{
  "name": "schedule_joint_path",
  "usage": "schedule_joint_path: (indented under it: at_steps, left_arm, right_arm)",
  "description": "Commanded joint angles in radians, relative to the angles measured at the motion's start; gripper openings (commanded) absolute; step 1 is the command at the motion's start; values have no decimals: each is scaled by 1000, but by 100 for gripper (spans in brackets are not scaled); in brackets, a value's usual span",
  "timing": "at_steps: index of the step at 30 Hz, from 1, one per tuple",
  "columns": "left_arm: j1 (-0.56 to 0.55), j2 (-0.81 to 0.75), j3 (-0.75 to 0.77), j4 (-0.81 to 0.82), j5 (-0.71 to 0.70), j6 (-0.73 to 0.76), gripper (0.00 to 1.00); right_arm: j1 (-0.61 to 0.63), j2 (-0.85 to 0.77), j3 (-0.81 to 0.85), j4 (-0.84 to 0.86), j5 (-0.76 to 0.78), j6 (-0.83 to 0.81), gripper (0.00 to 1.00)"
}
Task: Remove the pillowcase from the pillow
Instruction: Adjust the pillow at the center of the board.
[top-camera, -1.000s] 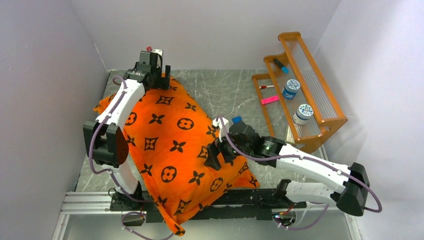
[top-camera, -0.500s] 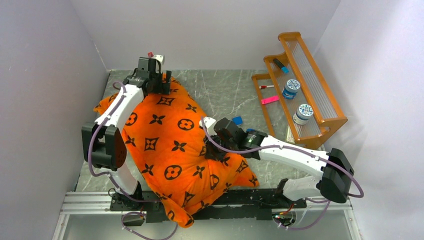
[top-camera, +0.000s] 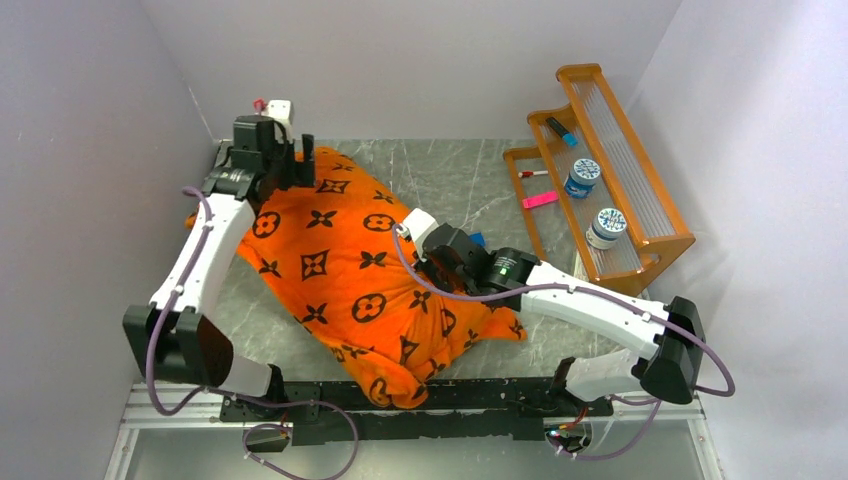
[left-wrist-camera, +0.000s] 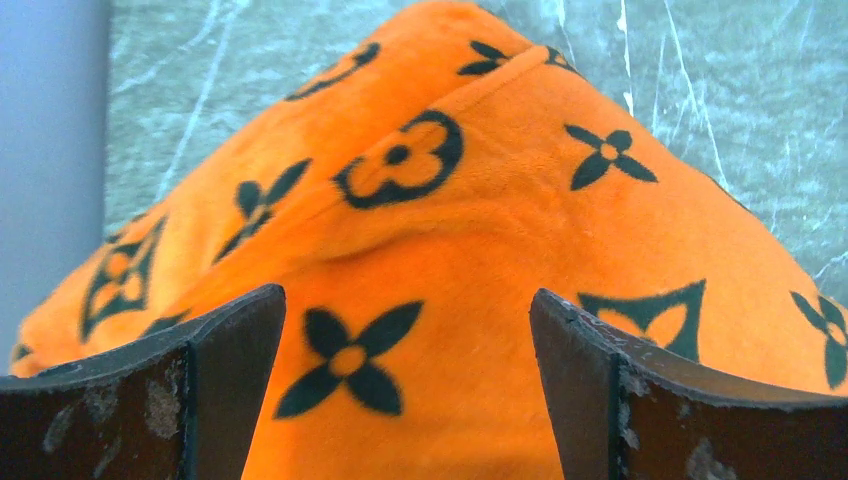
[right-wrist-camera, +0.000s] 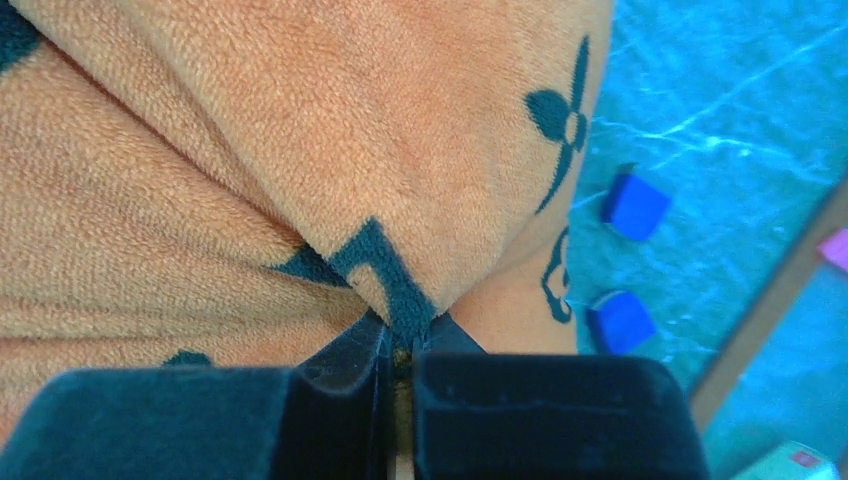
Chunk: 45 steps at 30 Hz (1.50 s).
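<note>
The pillowcase (top-camera: 350, 270) lies plump and rumpled across the middle of the grey marbled bench (top-camera: 450, 175), running from the far left corner down toward the arm bases, with the pillow hidden inside it. The left claw (left-wrist-camera: 405, 295) is over the far corner of the cover, near the back wall, its fingers (left-wrist-camera: 225, 350) spread wide with orange fabric showing between them; I can't tell whether they touch the cloth. The right claw (right-wrist-camera: 400, 340) is at the cover's right edge, closed tight on a small raised fold of the fabric, right where a dark motif runs into the pinch. Just beyond that fold, two small blue blocks (right-wrist-camera: 633, 205) sit on the bench beside the cover. Off to the right stands an orange rack (top-camera: 640, 245) carrying two white jars (top-camera: 582, 178).
</note>
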<state>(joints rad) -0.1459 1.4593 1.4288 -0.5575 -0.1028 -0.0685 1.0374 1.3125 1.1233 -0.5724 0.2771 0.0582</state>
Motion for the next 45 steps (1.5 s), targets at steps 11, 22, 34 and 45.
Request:
schedule_joint_path:
  at_steps: [11,22,34,45]
  left_arm:
    - [83,73,153,-107,52,-79,97]
    - [94,299,329,-185,125,-72,97]
    - [95,324,36,-92,250,-70,89]
    - [103,97,-104,5,273,-100,6]
  right_arm:
    - [-25,-167,-143,250,12,-80,0]
    - [-15,-205,-279,365,-106,-6,0]
    - [-11,-193,-299,392,-99,-9,0]
    - [-9,-150,-153,379,94,-48,0]
